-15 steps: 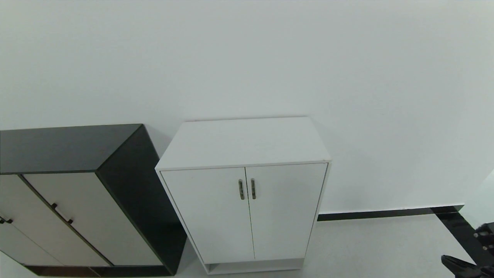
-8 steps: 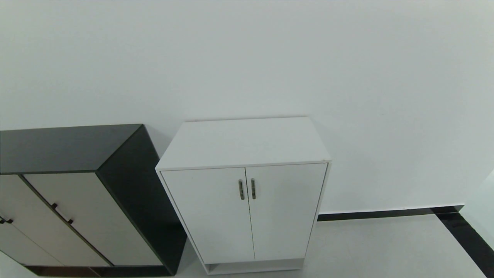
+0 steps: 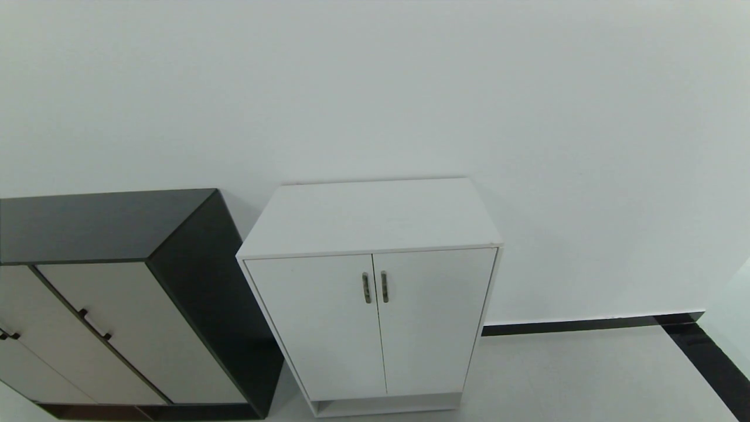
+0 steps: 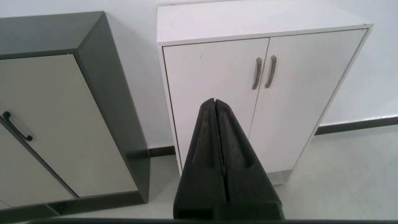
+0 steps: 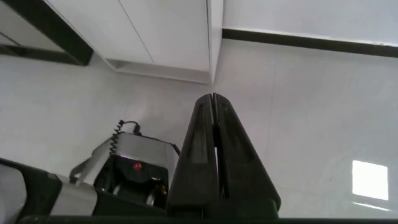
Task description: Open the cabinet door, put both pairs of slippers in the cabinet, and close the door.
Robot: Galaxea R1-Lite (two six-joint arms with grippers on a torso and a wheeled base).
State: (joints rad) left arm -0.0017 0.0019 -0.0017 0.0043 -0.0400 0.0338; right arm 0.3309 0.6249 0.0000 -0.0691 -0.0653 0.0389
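Note:
A white two-door cabinet stands against the wall with both doors closed; two grey vertical handles sit side by side at the middle seam. In the left wrist view the cabinet lies ahead, and my left gripper is shut with nothing in it, held some way back from the doors. My right gripper is shut and empty, held over the bare floor near the cabinet's lower corner.
A black cabinet with beige doors stands right beside the white one on its left. A black skirting strip runs along the wall base. Light floor lies open to the cabinet's right.
The dark gripper seen at the lower right edge of the head view a second ago has left that view. The cabinet and camera have not shifted.

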